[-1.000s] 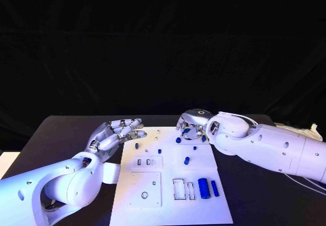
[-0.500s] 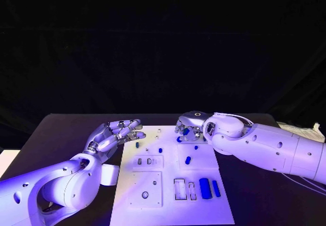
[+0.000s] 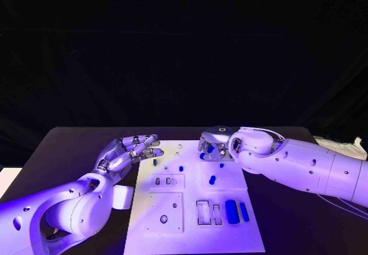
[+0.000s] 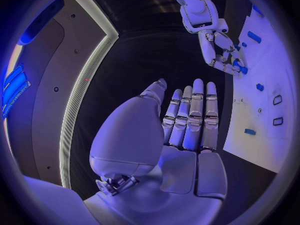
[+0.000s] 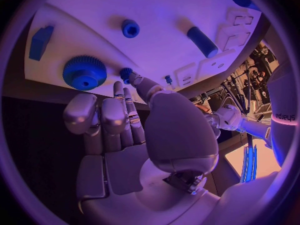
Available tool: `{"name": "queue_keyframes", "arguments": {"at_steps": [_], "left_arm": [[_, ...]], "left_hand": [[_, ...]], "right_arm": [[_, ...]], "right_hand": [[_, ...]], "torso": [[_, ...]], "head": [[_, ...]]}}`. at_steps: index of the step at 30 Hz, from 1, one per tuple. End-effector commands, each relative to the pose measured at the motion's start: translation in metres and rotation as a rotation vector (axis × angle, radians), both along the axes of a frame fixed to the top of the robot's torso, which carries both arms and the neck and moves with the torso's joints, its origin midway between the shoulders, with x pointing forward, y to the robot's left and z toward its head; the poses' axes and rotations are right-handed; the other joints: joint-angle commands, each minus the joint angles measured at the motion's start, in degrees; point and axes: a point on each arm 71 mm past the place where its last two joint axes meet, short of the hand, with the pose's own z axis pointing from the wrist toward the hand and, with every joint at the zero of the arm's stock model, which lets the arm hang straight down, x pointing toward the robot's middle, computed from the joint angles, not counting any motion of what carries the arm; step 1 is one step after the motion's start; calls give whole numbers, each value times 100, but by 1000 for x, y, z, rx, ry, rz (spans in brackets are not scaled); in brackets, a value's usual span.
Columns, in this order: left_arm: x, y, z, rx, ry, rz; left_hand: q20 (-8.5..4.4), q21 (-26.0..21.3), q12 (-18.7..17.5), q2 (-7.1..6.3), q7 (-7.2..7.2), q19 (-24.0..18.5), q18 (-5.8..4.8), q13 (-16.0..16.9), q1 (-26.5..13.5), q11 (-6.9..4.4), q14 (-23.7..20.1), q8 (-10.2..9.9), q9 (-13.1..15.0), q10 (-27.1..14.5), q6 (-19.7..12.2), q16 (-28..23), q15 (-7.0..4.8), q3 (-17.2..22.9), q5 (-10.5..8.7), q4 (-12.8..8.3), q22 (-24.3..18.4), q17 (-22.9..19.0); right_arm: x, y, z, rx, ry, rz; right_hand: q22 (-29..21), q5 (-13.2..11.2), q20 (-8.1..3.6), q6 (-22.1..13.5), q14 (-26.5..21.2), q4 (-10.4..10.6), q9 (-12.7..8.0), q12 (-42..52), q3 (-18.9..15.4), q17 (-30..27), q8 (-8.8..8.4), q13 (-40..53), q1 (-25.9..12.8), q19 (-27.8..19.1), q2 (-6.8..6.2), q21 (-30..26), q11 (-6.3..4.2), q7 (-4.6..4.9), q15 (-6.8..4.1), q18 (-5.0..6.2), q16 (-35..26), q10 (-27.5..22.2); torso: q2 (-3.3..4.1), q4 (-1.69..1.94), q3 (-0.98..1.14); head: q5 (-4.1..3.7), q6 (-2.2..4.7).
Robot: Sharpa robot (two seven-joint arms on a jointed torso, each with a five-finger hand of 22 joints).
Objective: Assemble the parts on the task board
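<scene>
Task board [image 3: 192,223]: white plate in the middle of the black table [image 3: 69,149].
Parts: a blue gear [image 5: 84,72] at the board's far edge; a blue cylinder [image 3: 232,211] and a thinner blue bar [image 3: 244,211] side by side near the board's near right corner.
Right hand [image 3: 212,144]: over the board's far edge beside the gear, fingers curled down; whether it grips anything, I cannot tell.
Left hand [image 3: 128,150]: just off the board's far left edge, fingers spread, holding nothing.

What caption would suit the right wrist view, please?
Right hand hovers beside the blue gear on the task board.
</scene>
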Motion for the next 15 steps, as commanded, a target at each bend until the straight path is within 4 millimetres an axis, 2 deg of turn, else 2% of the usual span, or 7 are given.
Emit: {"name": "queue_keyframes", "arguments": {"at_steps": [1,15], "left_arm": [[-1,-2,2,-15,-2,-23],[-1,-2,1,-12,2,-22]], "left_hand": [[32,-36,-20,-40,50,11,72,-9,-22,46,-11,-37,-6,-2,-3,-22,29,1,-22,-35,-5,8],[32,-36,-20,-40,50,11,72,-9,-22,46,-11,-37,-6,-2,-3,-22,29,1,-22,-35,-5,8]], "right_arm": [[0,0,-3,-35,11,6],[0,2,-8,-51,34,13]], "right_hand": [[39,-29,9,27,211,24,8,-12,23,32,-5,1,57,14,0,55,-9,-17,22,-83,50,23],[379,-150,-4,204,205,173,40,4,105,250,29,9,46,50,53,323,-55,-59,-5,-124,285,199]], "torso": [[12,13,-4],[29,26,-9]], "head": [[-12,8],[-10,-17]]}}
